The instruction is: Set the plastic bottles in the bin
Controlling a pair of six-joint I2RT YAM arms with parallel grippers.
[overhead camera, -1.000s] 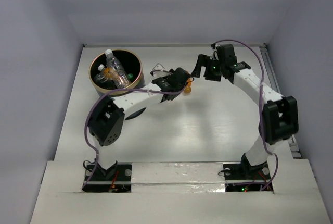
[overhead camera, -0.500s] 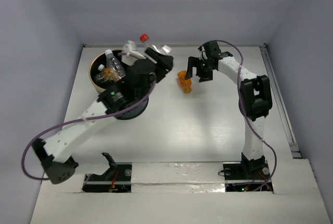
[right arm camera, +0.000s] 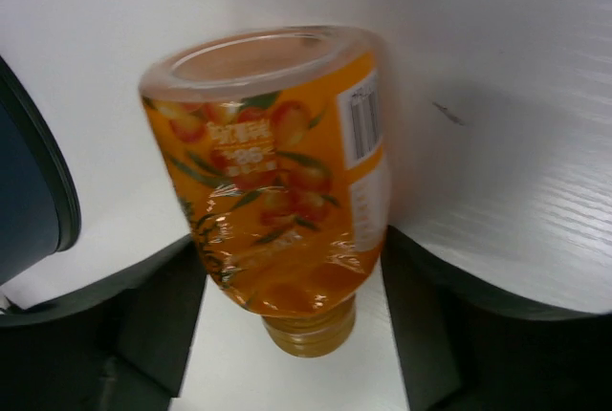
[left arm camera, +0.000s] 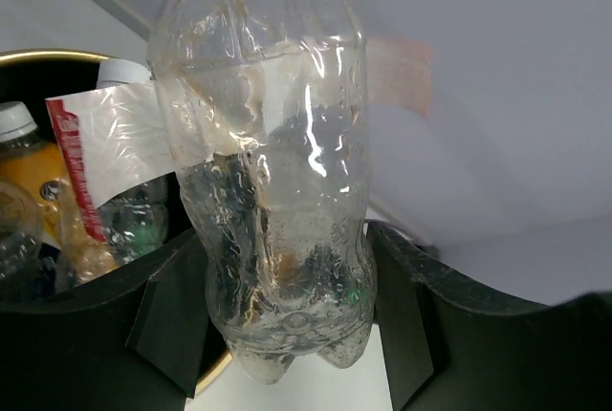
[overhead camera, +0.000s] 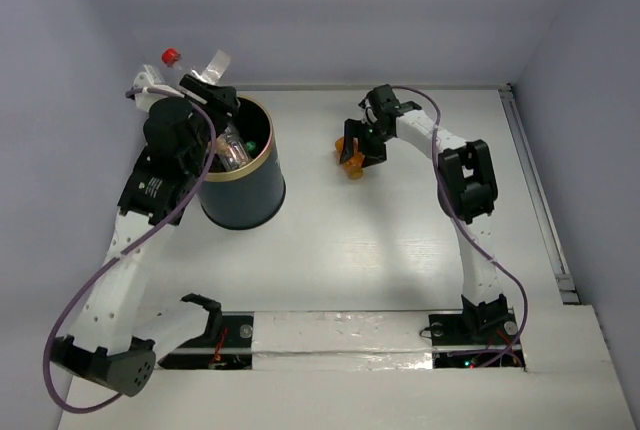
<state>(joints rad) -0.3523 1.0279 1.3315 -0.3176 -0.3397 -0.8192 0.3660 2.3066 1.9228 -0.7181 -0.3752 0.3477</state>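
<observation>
Top view: left gripper (overhead camera: 205,93) is at upper left, raised beside the bin (overhead camera: 245,195), clamped on a clear bottle (overhead camera: 186,72) whose red cap (overhead camera: 170,54) points to the top of frame. From here I cannot tell whether the bottle hangs straight over the opening. The left wrist view adds detail. The clear bottle is crinkled, with both fingers (left arm camera: 172,325) pressed on its lower body and a red-and-white label (left arm camera: 100,143) peeling off to the left. The gold rim and black inside of the bin sit at left of frame behind it. Bin contents in that view: an orange-filled bottle (left arm camera: 29,167) with a white cap and a clear white-capped bottle (left arm camera: 129,201). The top view shows the same pile less sharply, plus a green spot (overhead camera: 251,145). Right gripper (overhead camera: 353,153) is at upper middle of the top view, around the orange bottle (overhead camera: 353,165) on the desk (overhead camera: 380,250). The right wrist view shows this bottle base up in frame, neck away from the camera, fruit label readable. The jaws stand on either side of it, and I cannot tell if they press it. The bin's navy wall shows at the left edge of that view. Open desk lies between bin and orange bottle and down to the arm bases; the desk's right edge is well apart from the orange bottle.
</observation>
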